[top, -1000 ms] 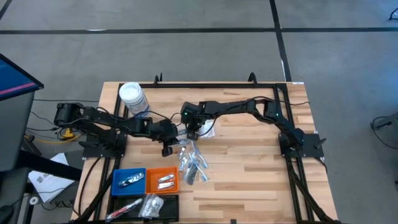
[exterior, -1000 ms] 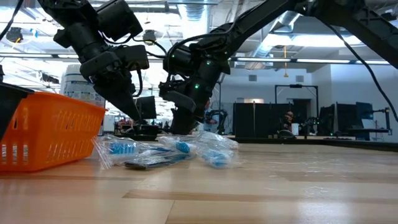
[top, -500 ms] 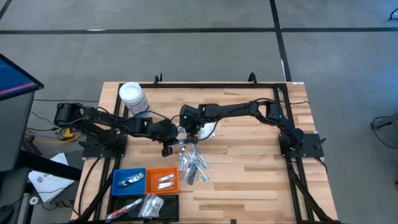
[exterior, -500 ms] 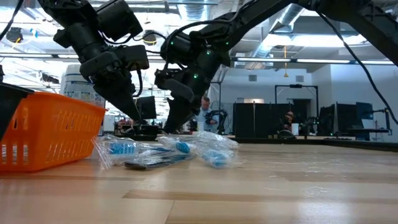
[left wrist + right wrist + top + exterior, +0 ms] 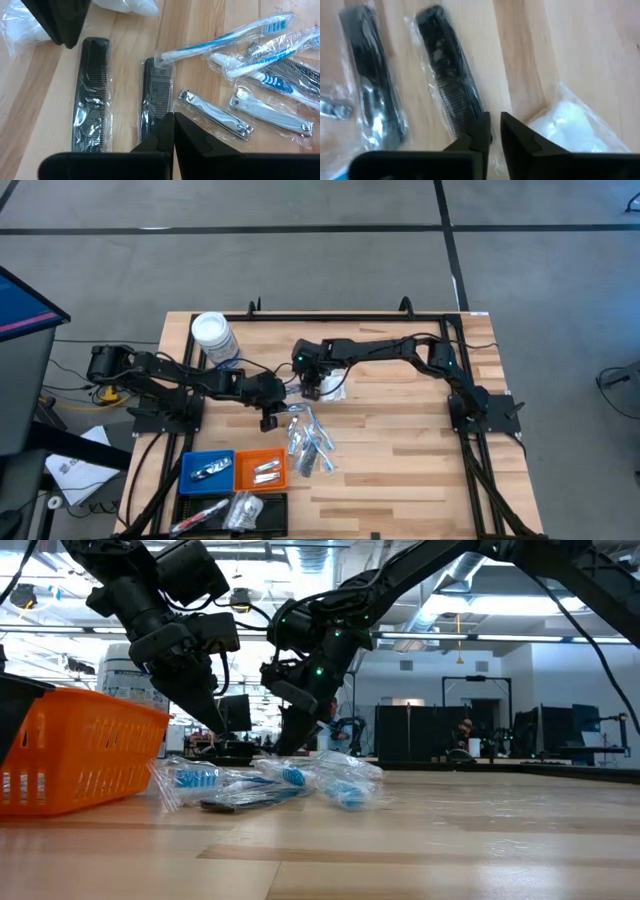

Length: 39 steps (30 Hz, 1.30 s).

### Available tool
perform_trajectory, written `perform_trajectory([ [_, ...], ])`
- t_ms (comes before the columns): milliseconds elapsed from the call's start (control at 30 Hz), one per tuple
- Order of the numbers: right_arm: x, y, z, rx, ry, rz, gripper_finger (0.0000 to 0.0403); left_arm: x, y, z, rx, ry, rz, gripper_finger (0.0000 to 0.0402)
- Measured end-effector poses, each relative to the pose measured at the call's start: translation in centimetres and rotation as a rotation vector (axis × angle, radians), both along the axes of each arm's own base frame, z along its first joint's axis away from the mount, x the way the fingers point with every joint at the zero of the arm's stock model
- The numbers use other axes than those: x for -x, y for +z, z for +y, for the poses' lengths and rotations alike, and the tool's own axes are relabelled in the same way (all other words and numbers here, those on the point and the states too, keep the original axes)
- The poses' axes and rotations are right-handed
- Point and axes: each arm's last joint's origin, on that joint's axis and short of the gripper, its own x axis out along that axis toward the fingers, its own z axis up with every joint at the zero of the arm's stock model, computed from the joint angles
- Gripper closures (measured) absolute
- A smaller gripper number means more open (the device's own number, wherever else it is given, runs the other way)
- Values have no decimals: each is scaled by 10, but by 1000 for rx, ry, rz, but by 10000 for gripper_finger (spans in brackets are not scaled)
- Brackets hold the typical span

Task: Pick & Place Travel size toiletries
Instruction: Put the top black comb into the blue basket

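The travel size toiletries lie in a loose pile (image 5: 306, 442) at the table's middle. They include two wrapped black combs (image 5: 158, 95) (image 5: 93, 100), nail clippers (image 5: 214, 113) and toothbrushes (image 5: 235, 36), all flat on the wood. A white packet (image 5: 570, 125) lies at the pile's far side. My left gripper (image 5: 173, 126) hovers shut above one comb. My right gripper (image 5: 495, 125) points steeply down between the other comb's end (image 5: 465, 107) and the white packet, its fingers a narrow gap apart. My right gripper stands with one fingertip (image 5: 481, 125) over the end of a wrapped comb. I cannot tell whether it touches the wrapper. Nothing is between its fingers.
A clear jar with a white lid (image 5: 213, 340) stands at the far left. Blue (image 5: 207, 470), orange (image 5: 262, 470) and black (image 5: 230, 510) trays sit at the near left edge, each holding items. In the low view the orange tray (image 5: 70, 760) is left of the pile.
My right gripper has rocked a little toward the left arm and back while tipping, staying over the pile's far side. The toiletries have kept their places.
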Motion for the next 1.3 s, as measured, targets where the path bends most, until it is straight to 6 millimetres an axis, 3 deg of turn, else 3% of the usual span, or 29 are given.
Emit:
perform_trajectory([
  [233,2,-4,1,5,22,24,301,0,0,0,0,0,0,400],
  [433,2,-4,0,40,15,32,274,0,0,0,0,1,0,400],
  [967,0,-4,5,81,71,25,268,0,0,0,0,0,-1,400],
  [1300,-3,-21,-4,79,58,33,263,0,0,0,0,0,-4,400],
])
